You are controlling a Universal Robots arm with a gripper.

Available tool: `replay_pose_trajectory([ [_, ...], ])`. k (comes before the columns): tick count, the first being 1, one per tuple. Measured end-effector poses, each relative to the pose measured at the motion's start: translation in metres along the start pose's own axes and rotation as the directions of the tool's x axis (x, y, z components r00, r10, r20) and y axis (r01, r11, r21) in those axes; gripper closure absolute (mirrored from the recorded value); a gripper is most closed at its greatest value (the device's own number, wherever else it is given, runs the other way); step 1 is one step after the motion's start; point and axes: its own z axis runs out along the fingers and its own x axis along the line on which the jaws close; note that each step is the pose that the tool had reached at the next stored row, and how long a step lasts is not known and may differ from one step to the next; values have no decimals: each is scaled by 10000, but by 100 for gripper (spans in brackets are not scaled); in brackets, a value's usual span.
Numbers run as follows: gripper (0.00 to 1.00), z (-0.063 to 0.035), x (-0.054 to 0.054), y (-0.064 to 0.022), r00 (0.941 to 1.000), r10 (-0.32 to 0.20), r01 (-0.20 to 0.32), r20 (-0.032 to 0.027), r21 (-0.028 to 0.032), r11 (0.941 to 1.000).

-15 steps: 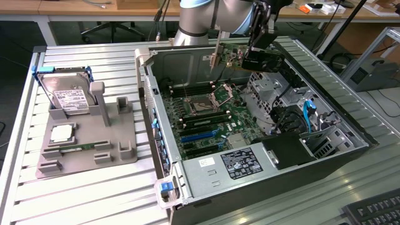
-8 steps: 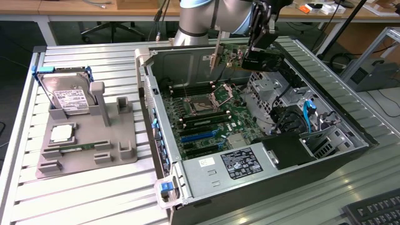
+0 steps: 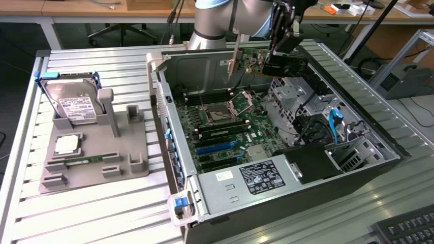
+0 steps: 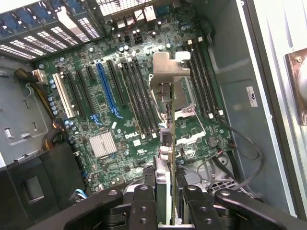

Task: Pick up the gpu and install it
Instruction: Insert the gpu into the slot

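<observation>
One card, the gpu (image 4: 165,96), hangs over the motherboard (image 4: 86,132) in the open case (image 3: 203,68), grasped edge-on between our fingers (image 4: 144,206). We judge this the carrying step, and seating needs its edge lined up with a slot (image 4: 106,88).

In the tool (image 4: 166,194), the gpu (image 3: 248,62) over the case (image 3: 196,68) (hard drive (image 3: 76,104) on stand (image 3: 125,137) nearby).
</observation>
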Motion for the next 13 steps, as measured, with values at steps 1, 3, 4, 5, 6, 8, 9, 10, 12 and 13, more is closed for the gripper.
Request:
replay_pose_trajectory([
  [1, 73, 0, 0, 0, 10000, -37, 37, 1, -1, 10000],
  [3, 73, 0, 0, 0, 9999, -108, 108, 2, -3, 9999],
  [4, 73, 0, 0, 0, 9999, -140, 140, 3, -4, 9999],
  [5, 73, 1, 0, 0, 9998, -180, 180, 4, -5, 9998],
  [6, 73, 1, 0, 0, 9998, -211, 211, 5, -6, 9998],
  [8, 73, 1, 0, 0, 9996, -291, 291, 7, -8, 9996],
  [9, 73, 1, 0, 0, 9995, -323, 323, 8, -9, 9995],
  [10, 73, 2, 0, 0, 9994, -354, 354, 9, -10, 9994],
  [12, 73, 2, 0, 0, 9992, -411, 411, 10, -11, 9992],
  [13, 73, 2, 0, 0, 9990, -452, 452, 12, -12, 9990],
])
